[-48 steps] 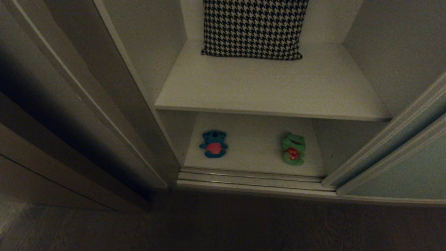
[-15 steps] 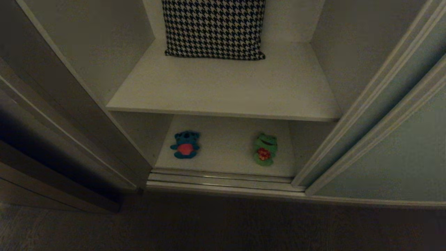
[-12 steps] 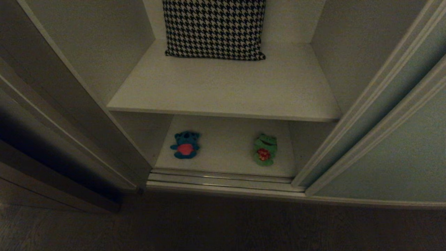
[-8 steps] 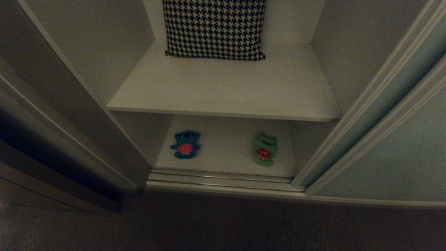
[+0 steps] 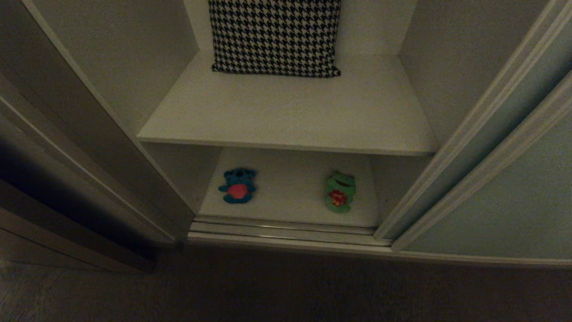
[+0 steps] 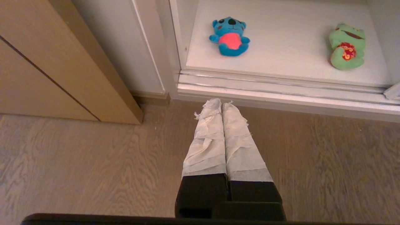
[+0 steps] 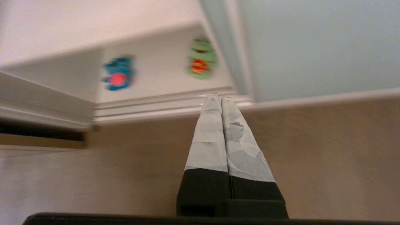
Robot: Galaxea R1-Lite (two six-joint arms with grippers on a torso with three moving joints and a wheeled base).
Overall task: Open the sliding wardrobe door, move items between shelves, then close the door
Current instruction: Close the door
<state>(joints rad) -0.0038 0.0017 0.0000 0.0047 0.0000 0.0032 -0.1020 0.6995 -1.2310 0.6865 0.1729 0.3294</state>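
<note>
Wardrobe, door slid aside: sliding wardrobe door (image 5: 514,197), matte grey-green panel in beige frame, stands at 3 o'clock. Lower shelf (image 5: 290,197), flat white board: blue plush (image 5: 237,185) at 9 o'clock, green frog plush (image 5: 339,192) at 3 o'clock, well apart. Upper shelf (image 5: 290,112): houndstooth pillow (image 5: 275,36), soft, at the back. Left hand (image 6: 222,104) and right hand (image 7: 216,97), tape-wrapped, both closed and empty over the wood floor (image 6: 78,162). Risks: closed fingers shoving a limp toy; arm striking the upper shelf edge or door frame
</note>
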